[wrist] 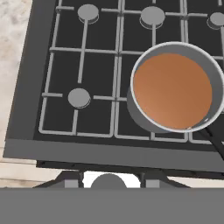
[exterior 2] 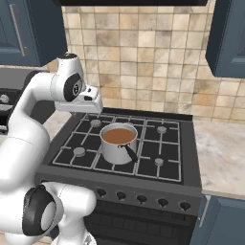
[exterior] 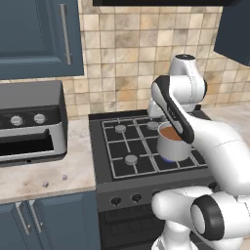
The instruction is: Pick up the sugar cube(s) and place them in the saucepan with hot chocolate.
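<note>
Two tiny greyish sugar cubes lie on the counter left of the stove, one [exterior: 45,184] nearer the front edge and the other [exterior: 64,177] a little to its right. The steel saucepan [exterior: 171,151] [exterior 2: 115,152] [wrist: 140,117] holds brown hot chocolate and stands on the stove's front middle, its dark handle [exterior 2: 129,152] pointing toward the front. My gripper [wrist: 109,180] hangs high over the stove's left half, looking down. Its fingers stand apart with nothing between them, and it is far from the cubes.
The black gas stove [exterior: 128,146] [exterior 2: 160,143] has several burners and a row of knobs on its front. A toaster oven [exterior: 29,127] stands on the left counter behind the cubes. Marble counter [exterior 2: 220,143] continues right of the stove. Blue cabinets hang above.
</note>
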